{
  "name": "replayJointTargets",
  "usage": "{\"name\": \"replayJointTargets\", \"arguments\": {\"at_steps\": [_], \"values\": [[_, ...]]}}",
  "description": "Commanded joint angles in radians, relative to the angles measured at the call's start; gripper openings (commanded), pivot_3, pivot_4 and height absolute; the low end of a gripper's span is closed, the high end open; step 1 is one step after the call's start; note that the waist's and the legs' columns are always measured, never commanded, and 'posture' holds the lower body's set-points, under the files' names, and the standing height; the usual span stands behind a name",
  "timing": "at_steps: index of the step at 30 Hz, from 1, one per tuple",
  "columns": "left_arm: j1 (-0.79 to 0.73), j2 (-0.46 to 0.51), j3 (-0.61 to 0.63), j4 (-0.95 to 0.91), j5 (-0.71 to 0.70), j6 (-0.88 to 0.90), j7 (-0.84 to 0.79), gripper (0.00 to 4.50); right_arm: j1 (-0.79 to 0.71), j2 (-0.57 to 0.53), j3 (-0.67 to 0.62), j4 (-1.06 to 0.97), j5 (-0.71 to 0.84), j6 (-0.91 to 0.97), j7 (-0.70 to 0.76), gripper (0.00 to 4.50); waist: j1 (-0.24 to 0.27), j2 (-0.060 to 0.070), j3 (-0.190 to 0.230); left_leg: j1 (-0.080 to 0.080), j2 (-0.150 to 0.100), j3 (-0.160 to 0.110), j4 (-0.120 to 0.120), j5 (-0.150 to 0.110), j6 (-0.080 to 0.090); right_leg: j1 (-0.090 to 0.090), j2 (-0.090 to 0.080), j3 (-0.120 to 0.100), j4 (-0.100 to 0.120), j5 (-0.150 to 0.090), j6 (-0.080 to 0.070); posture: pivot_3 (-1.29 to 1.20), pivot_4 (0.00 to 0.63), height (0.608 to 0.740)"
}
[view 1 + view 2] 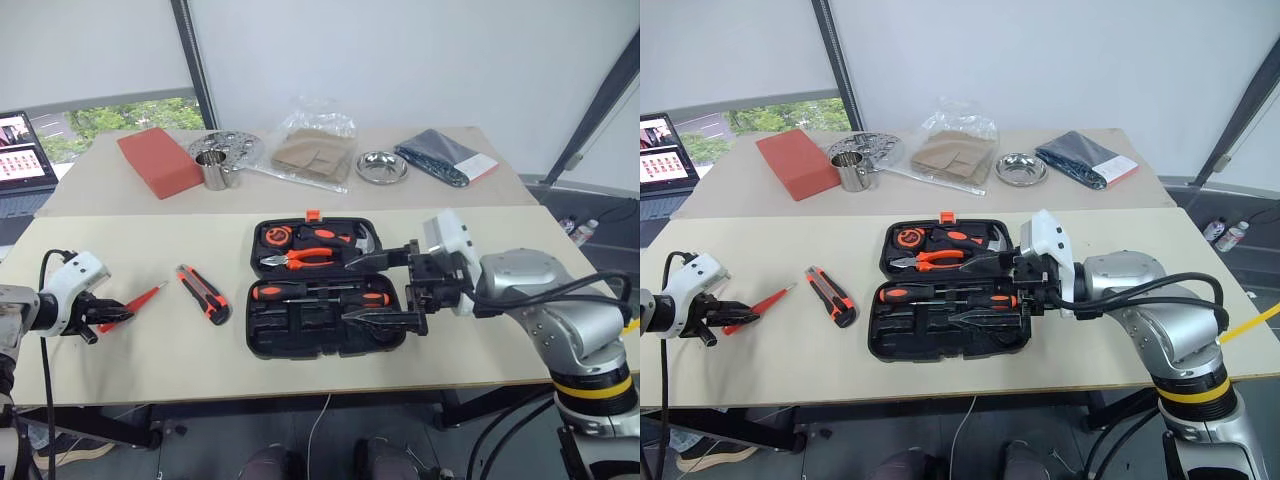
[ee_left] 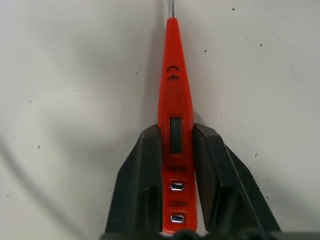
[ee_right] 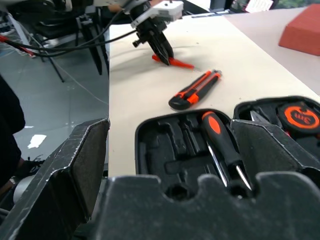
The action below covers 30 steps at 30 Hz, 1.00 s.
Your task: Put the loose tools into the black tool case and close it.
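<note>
Black tool case (image 1: 325, 290) lies open mid-table, two screwdrivers already seated. My right gripper (image 1: 385, 290) hovers at its 3 o'clock edge, jaws spread, empty, probably steadying. Utility knife (image 1: 203, 293) waits at the case's 9 o'clock. Farther out, left gripper (image 2: 175, 175) pinches the tester screwdriver (image 2: 174, 125) for pickup.

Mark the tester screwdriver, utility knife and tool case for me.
tester screwdriver (image 2: 174, 100): left wrist view, orange body.
utility knife (image 1: 203, 293): left eye view, mid-handle.
tool case (image 1: 325, 342): left eye view, front half's empty recesses.
</note>
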Motion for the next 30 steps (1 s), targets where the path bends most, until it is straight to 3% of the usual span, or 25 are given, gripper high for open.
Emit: {"name": "replayJointTargets", "arguments": {"at_steps": [1, 6, 9, 12, 16, 20, 30], "values": [[-0.048, 0.069, 0.039, -0.126, -0.059, -0.028, -0.123, 0.42, 0.069, -0.06, -0.101, -0.06, 0.053, 0.024, -0.019, 4.5, 0.003, -0.003, 0.001, -0.002, 0.0, 0.0, 0.001, 0.0, 0.0, -0.001, 0.0, -0.001, 0.0, 0.0, 0.0, 0.0, 0.15, 0.734], [-0.142, 0.058, 0.004, -0.36, -0.11, 0.028, -0.201, 0.42, 0.208, -0.135, -0.22, -0.115, 0.09, 0.043, -0.046, 4.5, 0.019, -0.008, 0.003, -0.004, 0.0, -0.002, 0.004, 0.0, 0.001, 0.0, 0.0, -0.001, -0.001, 0.0, 0.0, 0.0, 0.15, 0.734], [-0.211, -0.062, -0.099, -0.559, -0.173, 0.107, -0.25, 0.42, 0.285, -0.15, -0.283, -0.152, 0.108, 0.053, -0.089, 4.5, 0.021, -0.008, 0.003, -0.003, -0.001, -0.002, 0.004, 0.0, 0.002, 0.001, 0.001, -0.001, -0.002, 0.0, 0.001, 0.0, 0.15, 0.734], [-0.24, -0.181, -0.212, -0.629, -0.143, 0.123, -0.244, 0.42, 0.316, -0.132, -0.301, -0.181, 0.129, 0.06, -0.147, 4.5, 0.023, -0.007, 0.003, -0.001, -0.002, -0.002, 0.004, 0.0, 0.003, 0.004, 0.001, 0.0, -0.001, -0.001, 0.003, 0.0, 0.15, 0.734], [-0.293, -0.26, -0.34, -0.593, -0.082, 0.103, -0.269, 0.42, 0.327, -0.117, -0.291, -0.204, 0.145, 0.056, -0.202, 4.5, 0.0, -0.01, 0.004, -0.002, 0.002, -0.001, 0.007, 0.001, 0.002, 0.003, 0.008, 0.002, -0.001, -0.001, 0.003, 0.0, 0.15, 0.734], [-0.387, -0.358, -0.467, -0.448, 0.064, 0.044, -0.212, 0.42, 0.329, -0.09, -0.283, -0.222, 0.151, 0.053, -0.265, 4.5, 0.016, -0.01, 0.004, -0.002, 0.002, -0.001, 0.007, 0.002, 0.001, 0.003, 0.008, 0.002, 0.0, -0.001, 0.003, 0.0, 0.15, 0.734], [-0.395, -0.396, -0.489, -0.457, 0.039, 0.151, -0.311, 0.42, 0.378, -0.093, -0.301, -0.234, 0.159, 0.036, -0.3, 4.5, 0.018, -0.01, 0.004, -0.003, 0.001, -0.002, 0.009, 0.0, 0.005, 0.003, 0.007, 0.003, -0.001, 0.0, 0.001, 0.0, 0.15, 0.734]]}}
